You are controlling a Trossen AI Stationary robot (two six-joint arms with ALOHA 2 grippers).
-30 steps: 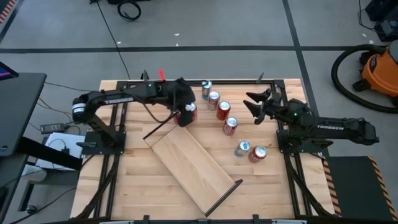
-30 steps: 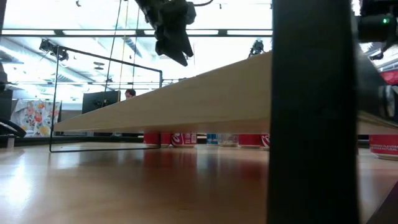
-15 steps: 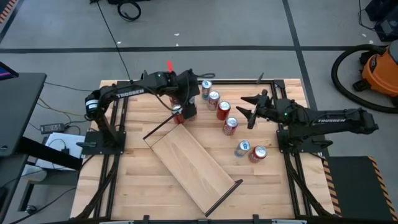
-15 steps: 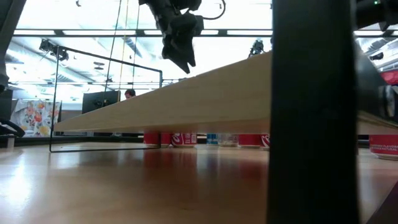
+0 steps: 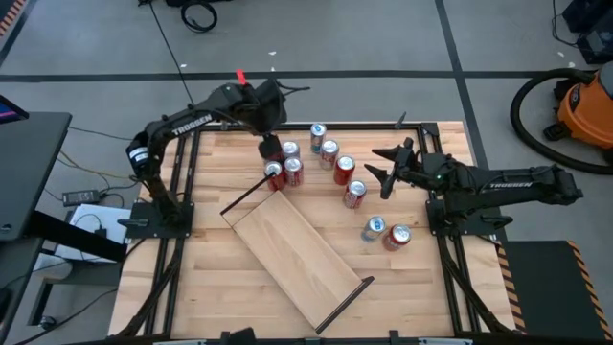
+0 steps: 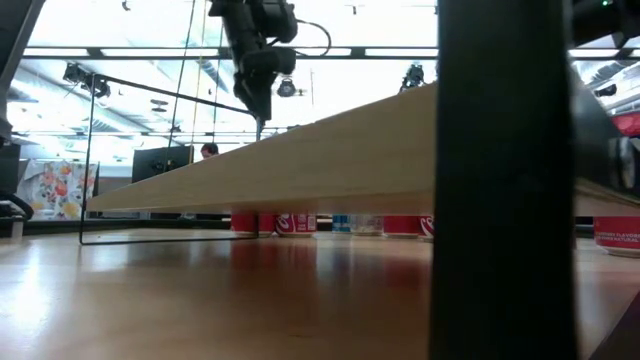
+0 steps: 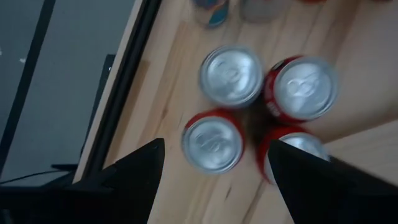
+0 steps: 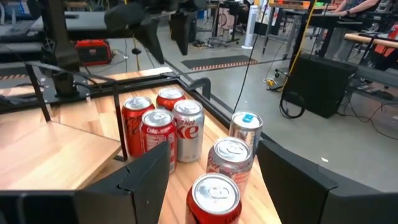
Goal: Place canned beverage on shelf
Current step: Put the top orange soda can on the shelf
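Left pincer point(image 5: 267, 147) above slatted tabletop point(image 5: 211, 278)

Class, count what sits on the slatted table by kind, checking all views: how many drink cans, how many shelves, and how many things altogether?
Cans: 10 (one is mostly hidden under the left arm from above)
Shelf: 1
Total: 11
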